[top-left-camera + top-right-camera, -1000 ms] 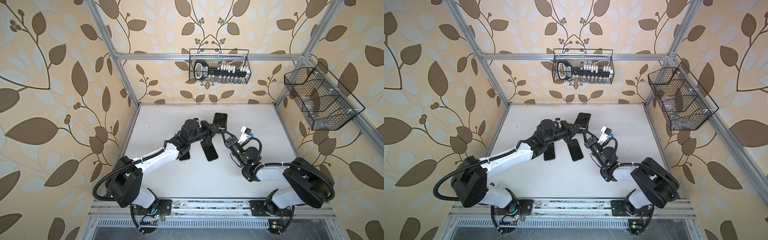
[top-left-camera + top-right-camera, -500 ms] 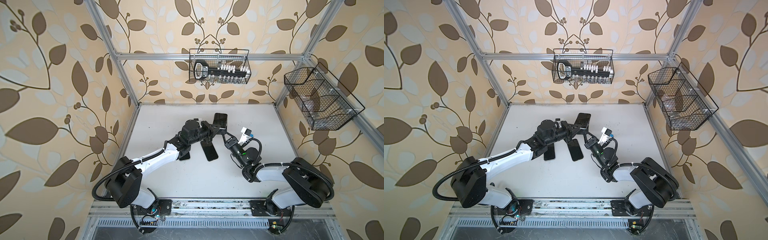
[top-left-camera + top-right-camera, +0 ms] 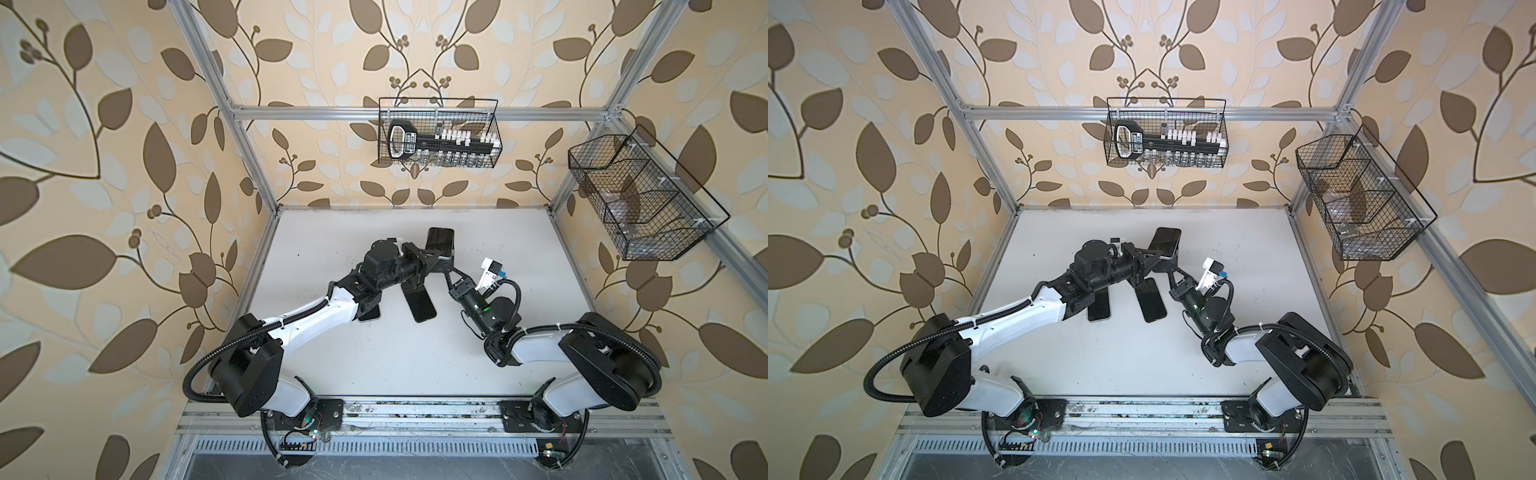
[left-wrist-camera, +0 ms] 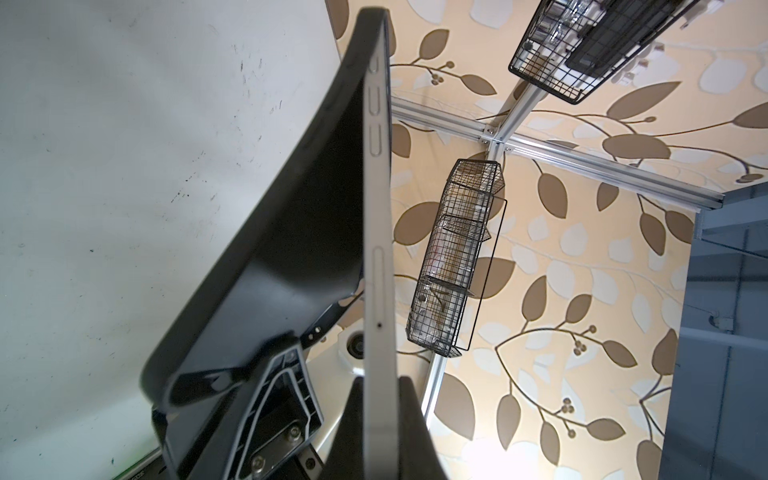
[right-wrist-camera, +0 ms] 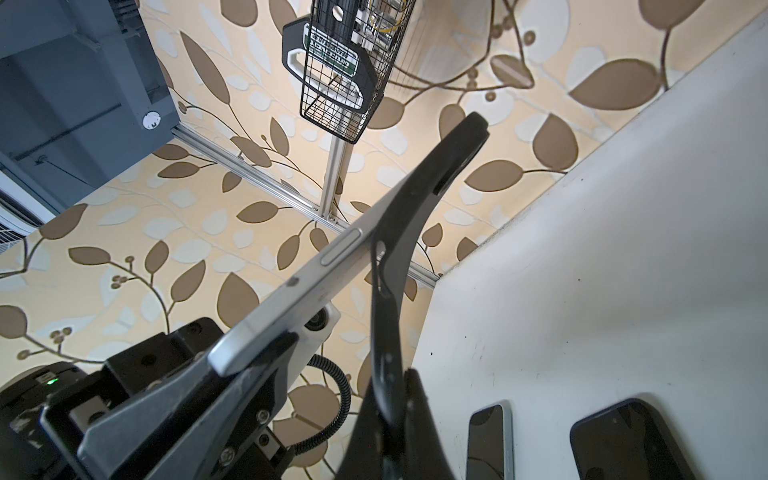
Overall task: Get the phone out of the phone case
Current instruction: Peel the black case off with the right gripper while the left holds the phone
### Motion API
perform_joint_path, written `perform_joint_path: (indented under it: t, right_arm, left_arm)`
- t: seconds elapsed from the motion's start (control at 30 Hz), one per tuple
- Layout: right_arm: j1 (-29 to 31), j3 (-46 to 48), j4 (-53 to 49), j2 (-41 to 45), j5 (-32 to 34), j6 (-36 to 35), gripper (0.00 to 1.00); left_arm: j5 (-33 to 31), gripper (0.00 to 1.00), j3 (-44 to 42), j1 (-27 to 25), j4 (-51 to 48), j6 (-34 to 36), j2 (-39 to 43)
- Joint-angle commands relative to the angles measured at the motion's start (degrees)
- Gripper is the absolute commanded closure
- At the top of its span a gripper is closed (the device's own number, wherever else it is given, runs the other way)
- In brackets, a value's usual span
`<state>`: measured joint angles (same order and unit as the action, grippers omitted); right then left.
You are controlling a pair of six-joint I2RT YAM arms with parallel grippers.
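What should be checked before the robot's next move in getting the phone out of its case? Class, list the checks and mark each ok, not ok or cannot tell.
1. The left gripper shut on the phone: ok.
2. The right gripper shut on the phone case's peeled end: ok.
3. Near end of the phone out of the case: ok, a gap shows between them.
4. Far end free: not ok, the case still wraps it.
5. Phone held above the table: ok.
6. One spare phone clear of the left arm: cannot tell, the arm hides part of it.
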<state>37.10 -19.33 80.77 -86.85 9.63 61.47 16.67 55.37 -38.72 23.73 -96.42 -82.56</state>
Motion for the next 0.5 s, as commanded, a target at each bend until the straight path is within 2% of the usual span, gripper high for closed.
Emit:
perform_joint_path:
  t: [0.0,0.47]
  right_arm:
    - [-1.2,2.2,-0.2,-1.4,5.1,0.6,1.00]
    - [-2.3,4.0,2.4,-4.7,5.8,1.3,1.00]
  left_arm:
    - [-3.6,1.00,3.5,0.9,7.2,1.7,3.3]
    - [-3.9,1.00,5.9,0.8,6.9,2.0,3.4]
